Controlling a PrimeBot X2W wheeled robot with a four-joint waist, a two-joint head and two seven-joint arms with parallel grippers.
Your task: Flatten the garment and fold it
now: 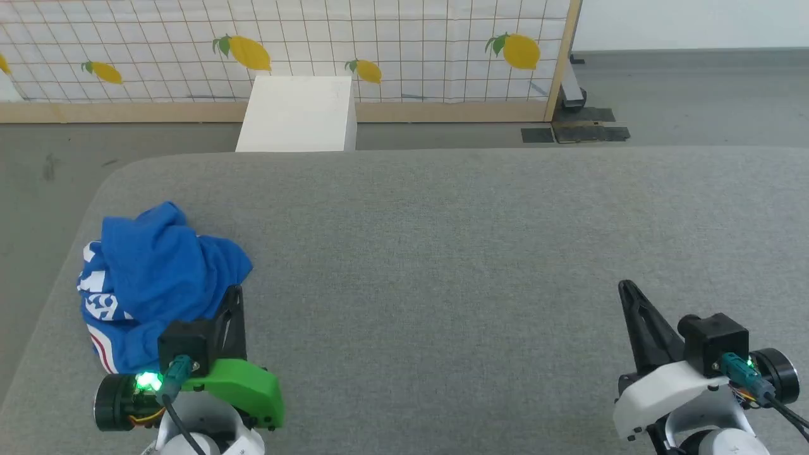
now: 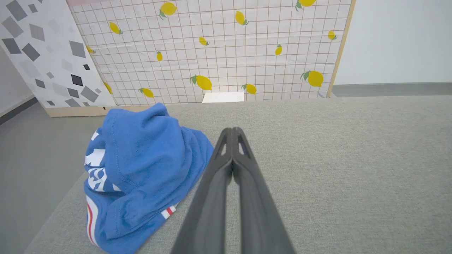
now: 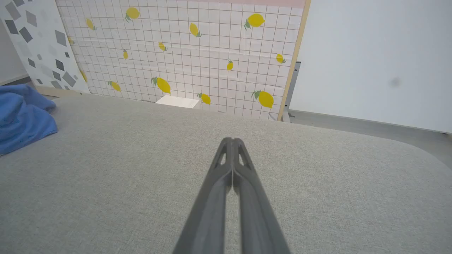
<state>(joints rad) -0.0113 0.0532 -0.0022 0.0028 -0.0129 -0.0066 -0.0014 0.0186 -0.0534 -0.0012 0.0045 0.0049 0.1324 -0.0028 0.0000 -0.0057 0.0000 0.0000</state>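
The garment (image 1: 155, 278) is a royal-blue shirt with white print and a red-striped white trim, lying crumpled in a heap at the near left of the grey padded table (image 1: 442, 253). In the left wrist view the garment (image 2: 141, 169) lies just left of my left gripper (image 2: 232, 131), which is shut and empty. In the head view my left gripper (image 1: 235, 292) sits beside the heap's right edge. My right gripper (image 1: 626, 287) is shut and empty over bare table at the lower right. In the right wrist view my right gripper (image 3: 232, 140) points across the table, and the garment (image 3: 21, 116) shows at the far left.
A white box (image 1: 297, 114) stands on the floor beyond the table's far edge. Behind it is a lemon-patterned grid panel (image 1: 284, 44) in a wooden frame. Grey floor (image 1: 682, 95) surrounds the table. The table's left corner is rounded, close to the garment.
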